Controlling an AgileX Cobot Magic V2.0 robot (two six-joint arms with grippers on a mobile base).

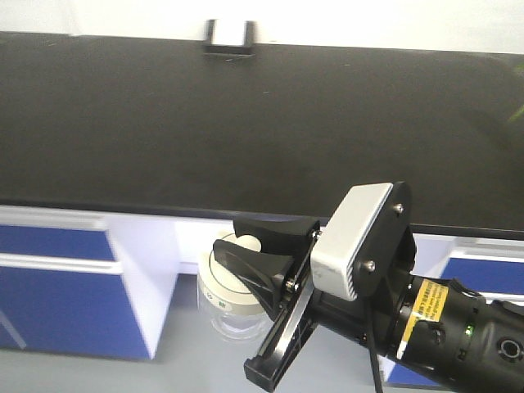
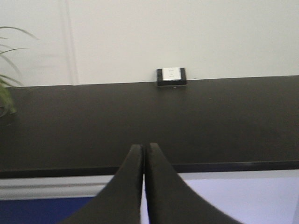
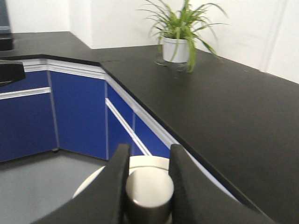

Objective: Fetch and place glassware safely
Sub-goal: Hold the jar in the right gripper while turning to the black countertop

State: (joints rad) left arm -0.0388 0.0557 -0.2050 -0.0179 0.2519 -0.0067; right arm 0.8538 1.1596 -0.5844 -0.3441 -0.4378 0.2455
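Observation:
The glass jar [image 1: 219,315] hangs in the air in front of the black counter [image 1: 246,123], below its front edge and over the grey floor. Its cream-white lid [image 1: 214,266] faces the camera. My right gripper [image 1: 255,255] is shut on the lid's central knob [image 3: 149,191]. In the right wrist view the fingers [image 3: 114,182] stand on either side of the knob, with the lid rim [image 3: 147,162] behind it. My left gripper [image 2: 144,148] is shut and empty. It points at the counter's front edge [image 2: 210,165].
A black-and-white socket box [image 1: 229,37] sits at the back of the counter by the wall; the left wrist view shows it too [image 2: 171,76]. A potted plant [image 3: 180,44] stands on the counter's far end. Blue cabinets [image 1: 49,295] are under the counter.

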